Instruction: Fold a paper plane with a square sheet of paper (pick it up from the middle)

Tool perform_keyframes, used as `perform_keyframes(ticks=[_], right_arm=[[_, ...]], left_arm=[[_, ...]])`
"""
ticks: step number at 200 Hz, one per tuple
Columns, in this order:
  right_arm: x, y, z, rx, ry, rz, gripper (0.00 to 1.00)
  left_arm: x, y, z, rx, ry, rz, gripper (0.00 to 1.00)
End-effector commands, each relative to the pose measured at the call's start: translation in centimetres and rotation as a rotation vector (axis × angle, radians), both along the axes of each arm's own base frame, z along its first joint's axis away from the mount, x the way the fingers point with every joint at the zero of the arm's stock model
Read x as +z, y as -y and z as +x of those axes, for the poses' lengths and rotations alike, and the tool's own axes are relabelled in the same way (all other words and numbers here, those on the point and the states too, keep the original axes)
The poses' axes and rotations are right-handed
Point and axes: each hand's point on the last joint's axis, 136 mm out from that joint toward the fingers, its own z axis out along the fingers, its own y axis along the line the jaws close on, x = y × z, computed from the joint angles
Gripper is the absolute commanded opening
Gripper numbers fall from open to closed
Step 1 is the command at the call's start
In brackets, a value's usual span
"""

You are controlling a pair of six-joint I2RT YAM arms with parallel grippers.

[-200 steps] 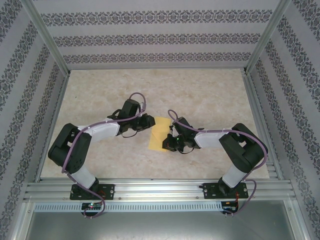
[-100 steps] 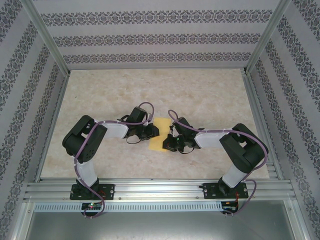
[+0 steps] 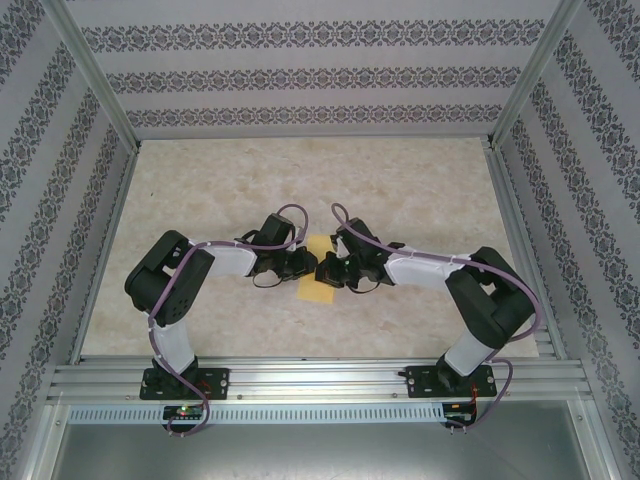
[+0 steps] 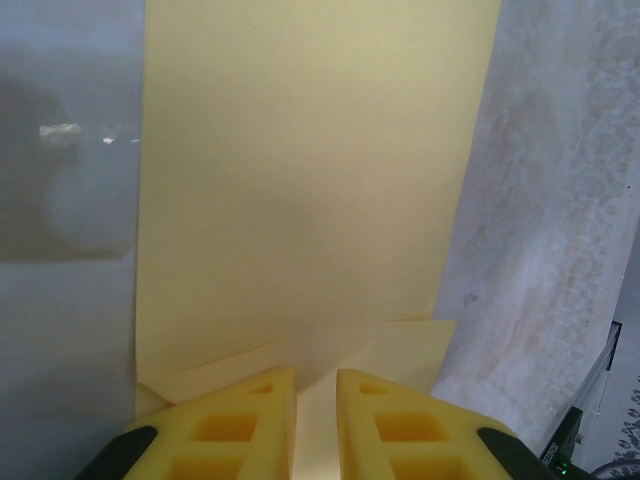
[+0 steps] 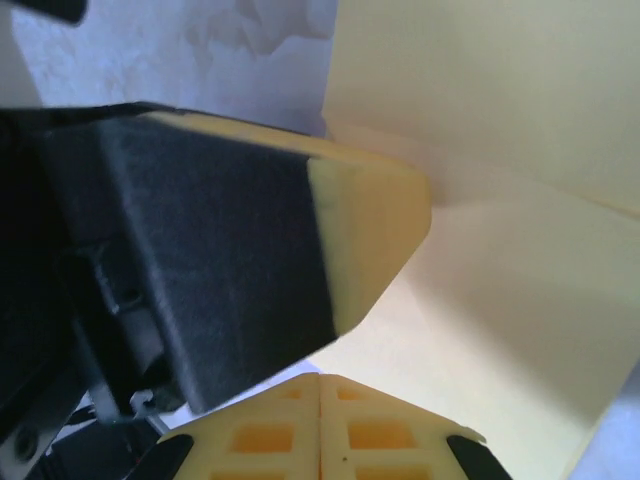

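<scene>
The square sheet of paper lies on the table as a narrow yellow folded strip, not in the form of a paper plane. In the left wrist view the sheet runs away from me, with two small folded flaps at its near end. My left gripper rests on that end, jaws a narrow gap apart and bare paper showing in the gap. From above, the left gripper and right gripper meet over the strip's middle. The right gripper is shut, empty, low over the sheet beside the left fingertip.
The marble-patterned tabletop spreads out behind and beside the arms. Patterned walls and a metal frame close in the work area.
The left arm swung in and set its gripper on the paper's left edge. Then the right gripper moved up and left onto the strip, close to the left gripper.
</scene>
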Motion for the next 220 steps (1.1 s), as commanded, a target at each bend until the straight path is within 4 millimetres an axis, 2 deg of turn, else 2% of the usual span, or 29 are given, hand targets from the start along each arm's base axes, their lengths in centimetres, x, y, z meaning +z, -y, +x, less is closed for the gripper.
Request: perform_keyframes(ticks=[1, 68, 108, 170, 191, 220], right_arm=[[-1.0, -0.6, 0.6, -0.021, -0.005, -0.02, 0.07], [-3.4, -0.8, 0.2, -0.027, -0.049, -0.027, 0.07], [-5.2, 0.1, -0.8, -0.022, -0.085, -0.072, 0.07], [-6.8, 1.7, -1.8, -0.037, -0.116, -0.125, 0.07], [-6.6, 2.0, -1.9, -0.04, -0.114, -0.136, 0.07], [-4.6, 1.6, -2.1, -0.025, -0.093, -0.091, 0.08]], left_arm=[[-2.3, -0.9, -0.8, 0.005, -0.012, 0.069, 0.19], [-2.3, -0.8, -0.8, 0.009, -0.015, 0.062, 0.19], [-2.2, -0.7, -0.8, 0.01, -0.016, 0.055, 0.19], [-2.2, -0.8, -0.9, 0.009, -0.017, 0.057, 0.19], [-2.4, -1.0, -0.9, 0.011, -0.02, 0.069, 0.19], [-3.0, -1.7, -1.1, 0.023, -0.029, 0.11, 0.19]])
